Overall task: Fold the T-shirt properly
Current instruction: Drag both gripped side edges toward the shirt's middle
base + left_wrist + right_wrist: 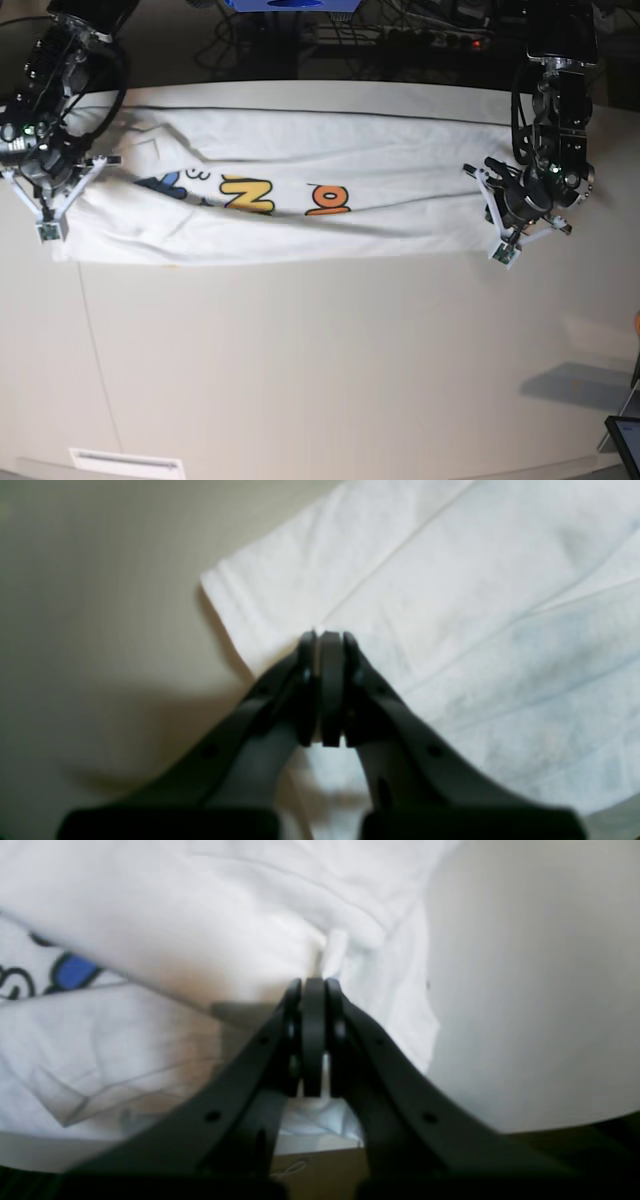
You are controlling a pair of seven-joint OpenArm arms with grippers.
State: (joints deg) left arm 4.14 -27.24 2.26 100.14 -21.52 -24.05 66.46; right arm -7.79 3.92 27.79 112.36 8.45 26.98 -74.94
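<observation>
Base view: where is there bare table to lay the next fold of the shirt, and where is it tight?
The T-shirt spans the far part of the table. Everything nearer the camera, from its near hem to the table's front edge, is bare. It is crowded at both ends, where the left gripper and right gripper pinch the cloth.

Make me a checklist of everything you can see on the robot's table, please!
Surface: pale table, mostly bare in front.
Job's things: T-shirt stretched in a long band across the far side, print partly showing.
Clutter: nothing seen on the table.
Hands: left hand shut on the shirt's edge; right hand shut on bunched cloth.
Cables: black cables looping along the arms.
Surroundings: dark equipment behind the table; blurry.
</observation>
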